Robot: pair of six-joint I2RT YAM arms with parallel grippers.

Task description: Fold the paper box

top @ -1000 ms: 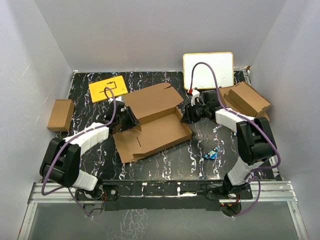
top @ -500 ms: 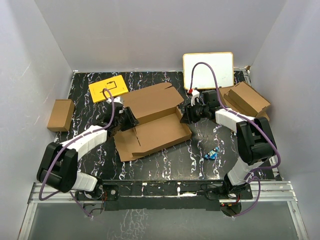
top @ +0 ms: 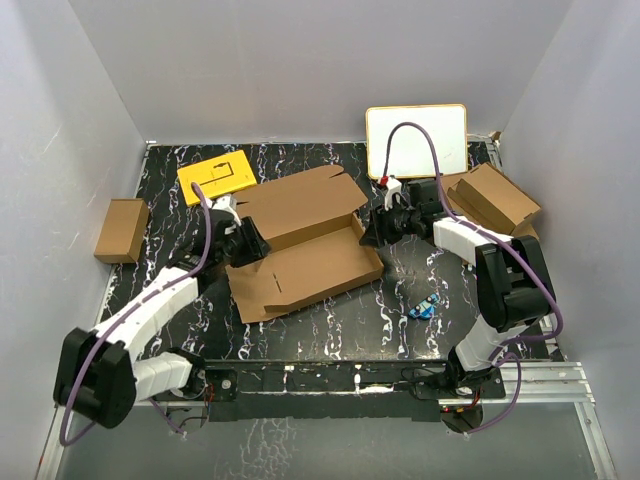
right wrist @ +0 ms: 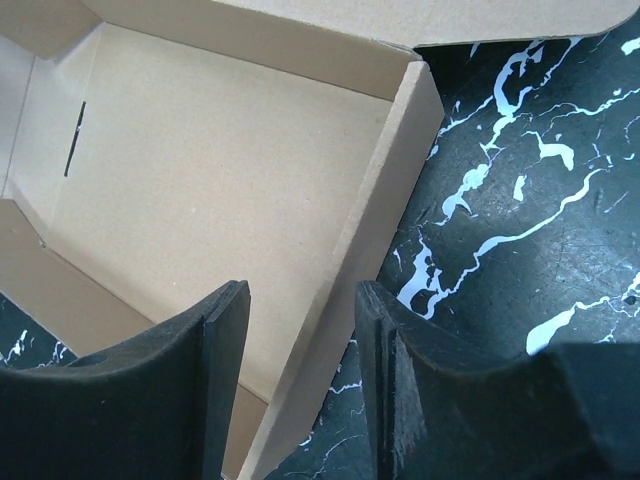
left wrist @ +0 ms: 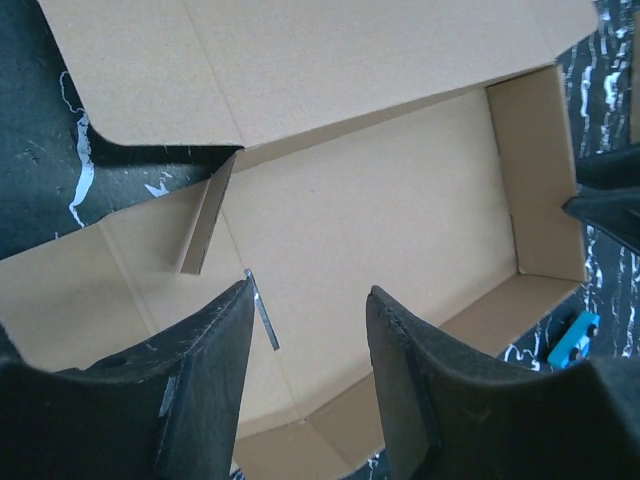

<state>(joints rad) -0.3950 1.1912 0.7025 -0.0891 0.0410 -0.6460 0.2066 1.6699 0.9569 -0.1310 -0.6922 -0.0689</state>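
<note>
The paper box lies open in the middle of the black marbled table, its lid panel spread toward the back and its right end wall upright. My left gripper hovers over the box's left end. In the left wrist view it is open above the box floor, nothing between its fingers. My right gripper is at the box's right end. In the right wrist view it is open, and the upright end wall runs into the gap with space on both sides.
A yellow card lies at the back left and a small brown box at the left wall. A whiteboard leans at the back. Stacked cardboard sits at the right. A small blue object lies in front of the box.
Both grippers have opened wider. The left arm has swung left and its gripper has drawn back a little from the box's left end. The right gripper has stayed in place.
</note>
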